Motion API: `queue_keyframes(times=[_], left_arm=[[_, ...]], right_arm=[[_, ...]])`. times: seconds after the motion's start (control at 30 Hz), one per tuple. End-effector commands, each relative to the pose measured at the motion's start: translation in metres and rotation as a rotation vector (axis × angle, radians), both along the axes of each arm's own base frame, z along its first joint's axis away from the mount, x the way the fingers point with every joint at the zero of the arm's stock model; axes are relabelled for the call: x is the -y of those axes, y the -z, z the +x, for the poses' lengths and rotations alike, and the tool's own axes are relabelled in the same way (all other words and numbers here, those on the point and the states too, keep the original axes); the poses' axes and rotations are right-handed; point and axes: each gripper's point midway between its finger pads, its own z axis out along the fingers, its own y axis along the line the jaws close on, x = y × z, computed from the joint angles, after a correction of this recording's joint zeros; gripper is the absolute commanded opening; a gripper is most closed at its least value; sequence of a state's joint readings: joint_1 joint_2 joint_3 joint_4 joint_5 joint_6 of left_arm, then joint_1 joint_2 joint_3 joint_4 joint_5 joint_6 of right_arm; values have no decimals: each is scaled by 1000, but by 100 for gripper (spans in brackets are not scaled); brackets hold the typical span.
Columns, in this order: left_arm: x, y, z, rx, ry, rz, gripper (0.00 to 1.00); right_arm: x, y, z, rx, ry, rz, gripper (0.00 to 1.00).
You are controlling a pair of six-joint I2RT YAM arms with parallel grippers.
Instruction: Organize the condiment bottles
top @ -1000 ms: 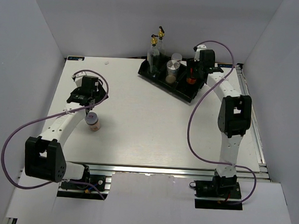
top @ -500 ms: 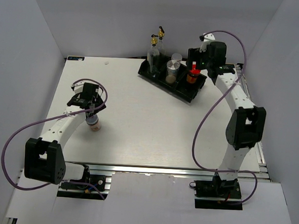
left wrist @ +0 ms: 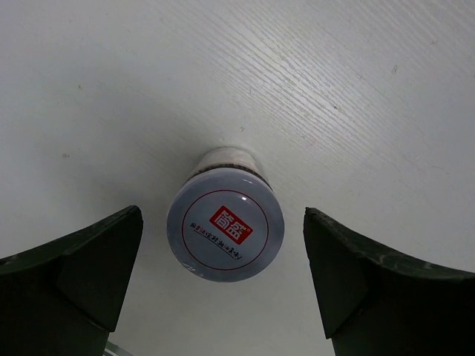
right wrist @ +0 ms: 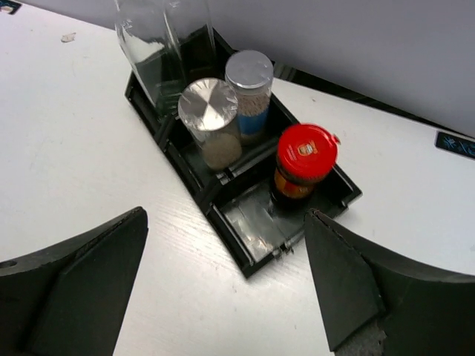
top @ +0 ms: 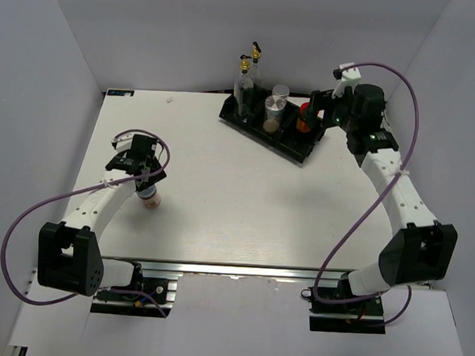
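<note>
A pinkish jar (top: 150,198) with a silver lid (left wrist: 225,233) stands alone on the white table at the left. My left gripper (top: 144,175) is open right above it, its fingers (left wrist: 82,267) apart on either side of the lid. In the black tray (top: 304,151) at the back stand two tall glass bottles (top: 245,83) with gold tops, a pale silver-lidded jar (right wrist: 210,122), a blue-labelled silver-lidded jar (right wrist: 249,93) and the red-capped jar (right wrist: 304,160). My right gripper (top: 324,111) is open and empty, just right of the red-capped jar (top: 305,118).
The tray's near end compartment (right wrist: 278,216) beside the red-capped jar holds nothing. White walls enclose the table on three sides. Purple cables loop off both arms. A small white scrap (top: 170,100) lies at the table's back left.
My left gripper has moved down and nearer, over the pinkish jar. My right gripper has moved up from the red-capped jar, which still stands in the tray.
</note>
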State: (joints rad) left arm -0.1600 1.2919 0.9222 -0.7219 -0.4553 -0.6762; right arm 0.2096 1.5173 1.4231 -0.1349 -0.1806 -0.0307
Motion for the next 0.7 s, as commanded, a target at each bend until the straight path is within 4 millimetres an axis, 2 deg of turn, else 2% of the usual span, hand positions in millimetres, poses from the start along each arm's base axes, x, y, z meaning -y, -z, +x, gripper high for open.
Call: queue_keyframes(times=[0.0,0.13,0.23,0.27,0.37,0.43,0.47,0.5,0.53,0.6,0.63,0.67], left_arm=[[0,-4,4,46,-19,-12,98],[0,12,-5,1,-20,-15,97],[-1,15,-6,-11,-31,-6,86],[-1,13,-4,-2,-32,-9,77],[2,3,3,31,-18,-22,62],[4,-6,8,58,-4,-28,49],[8,-9,12,70,13,-45,44],[13,-16,17,87,42,-51,33],[19,-21,21,101,71,-58,27],[46,-35,32,145,172,-28,20],[59,-54,42,189,213,-10,19],[86,-65,48,224,290,3,18]], right_arm=[[17,-38,-16,131,74,22,89],[38,-35,-26,125,173,-9,89],[46,-26,-32,108,214,-23,90],[47,-26,-34,105,215,-21,89],[45,-21,-39,92,203,-14,89],[43,-16,-43,85,190,-16,89],[45,-17,-44,85,195,-14,89],[50,-16,-44,85,223,-15,89],[54,-11,-43,74,245,0,89],[60,-10,-44,51,273,61,89],[71,-6,-43,38,301,75,89],[76,-5,-44,31,318,102,89]])
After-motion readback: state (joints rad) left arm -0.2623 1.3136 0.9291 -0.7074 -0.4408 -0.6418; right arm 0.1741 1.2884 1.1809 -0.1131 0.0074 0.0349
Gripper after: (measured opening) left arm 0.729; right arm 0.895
